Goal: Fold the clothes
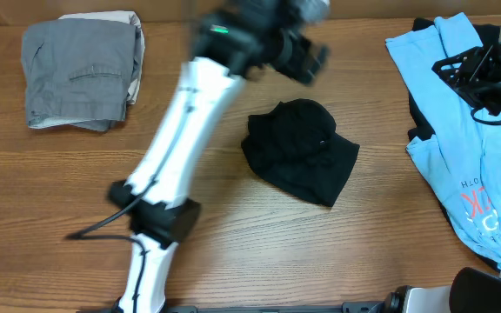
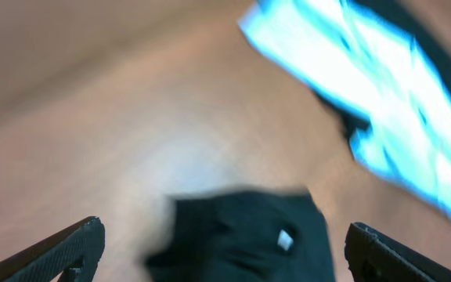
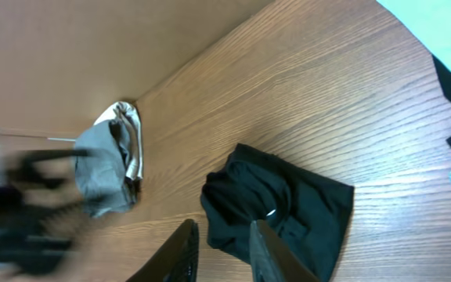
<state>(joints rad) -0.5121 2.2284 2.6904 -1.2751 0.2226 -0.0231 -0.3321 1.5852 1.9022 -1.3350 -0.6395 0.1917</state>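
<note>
Loosely heaped black T-shirt (image 1: 298, 152) at the middle of the bench (image 1: 233, 261)
Shows rumpled folds and a small white tag (image 3: 272, 212); sits between grey trousers (image 1: 81, 74) and light blue tee (image 1: 459, 130) with red lettering. Left end effector (image 2: 225, 231) spread wide, empty; right end effector (image 3: 221, 235) slightly parted, gripping nothing.

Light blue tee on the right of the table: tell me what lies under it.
A black garment pokes out from beneath the light blue tee along its left edge. How far it runs underneath, and anything else there, is covered.
</note>
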